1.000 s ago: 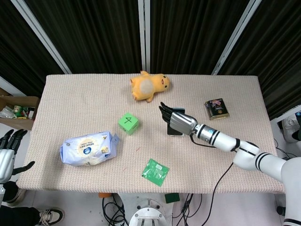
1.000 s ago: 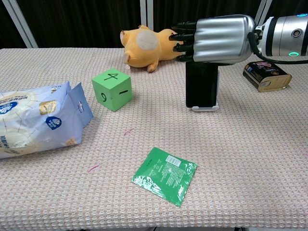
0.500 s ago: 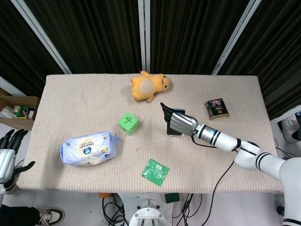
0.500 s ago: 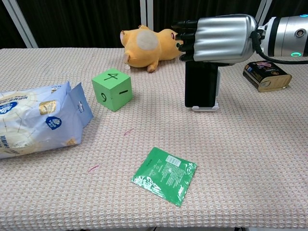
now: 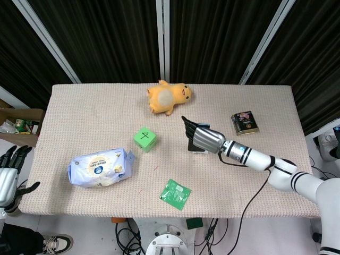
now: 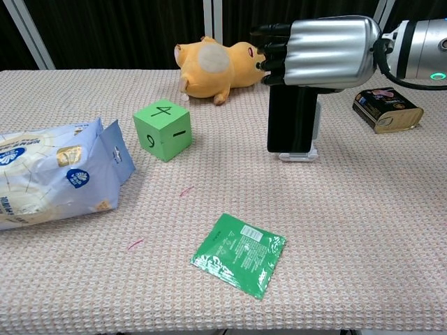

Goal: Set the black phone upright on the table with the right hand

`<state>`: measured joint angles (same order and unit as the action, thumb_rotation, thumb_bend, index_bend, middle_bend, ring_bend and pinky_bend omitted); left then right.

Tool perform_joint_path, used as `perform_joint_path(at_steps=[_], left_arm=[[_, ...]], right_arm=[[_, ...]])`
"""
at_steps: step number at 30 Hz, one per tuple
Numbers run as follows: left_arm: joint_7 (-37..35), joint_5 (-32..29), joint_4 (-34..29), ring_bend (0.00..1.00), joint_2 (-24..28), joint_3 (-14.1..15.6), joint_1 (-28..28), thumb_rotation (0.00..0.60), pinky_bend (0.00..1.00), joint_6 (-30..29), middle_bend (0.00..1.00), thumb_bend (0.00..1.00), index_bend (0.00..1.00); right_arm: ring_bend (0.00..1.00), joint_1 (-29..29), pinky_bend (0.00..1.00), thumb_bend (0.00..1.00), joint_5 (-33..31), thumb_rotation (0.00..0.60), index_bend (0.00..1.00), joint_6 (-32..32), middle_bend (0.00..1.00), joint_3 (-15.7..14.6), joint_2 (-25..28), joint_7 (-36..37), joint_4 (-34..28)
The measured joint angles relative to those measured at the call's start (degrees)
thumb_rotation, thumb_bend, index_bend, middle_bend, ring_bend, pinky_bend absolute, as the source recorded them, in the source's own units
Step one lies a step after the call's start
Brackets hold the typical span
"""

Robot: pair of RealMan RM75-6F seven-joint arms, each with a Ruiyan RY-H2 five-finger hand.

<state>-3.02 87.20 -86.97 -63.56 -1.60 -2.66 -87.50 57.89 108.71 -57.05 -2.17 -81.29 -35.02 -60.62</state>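
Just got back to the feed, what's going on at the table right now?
The right hand grips the top of the black phone, which stands upright against a small white stand on the woven table mat. The left hand hangs off the table's left edge, fingers apart and holding nothing. The phone is upright, not yet released.

The right hand (image 6: 321, 52) reaches out level on a straight arm, fingers pointing sideways to the left; the left hand (image 5: 8, 172) hangs open, fingers spread.

A yellow plush toy (image 5: 169, 97), green cube (image 5: 145, 138), wipes pack (image 5: 101, 167), green sachet (image 5: 176, 194) and dark tin (image 5: 245, 122) are spread across the table (image 5: 79, 117).
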Motion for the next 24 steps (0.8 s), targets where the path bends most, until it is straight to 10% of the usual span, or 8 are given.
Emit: perform_joint_path(at_steps=[24], left_arm=[[0.87, -0.11, -0.22, 0.04, -0.43, 0.08, -0.67, 0.6, 0.17, 1.11, 0.1, 0.0, 0.11]], right_arm=[[0.13, -1.59, 0.0, 0.46, 1.29, 0.6, 0.4, -2.97, 0.29, -1.72, 2.03, 4.47, 1.78]])
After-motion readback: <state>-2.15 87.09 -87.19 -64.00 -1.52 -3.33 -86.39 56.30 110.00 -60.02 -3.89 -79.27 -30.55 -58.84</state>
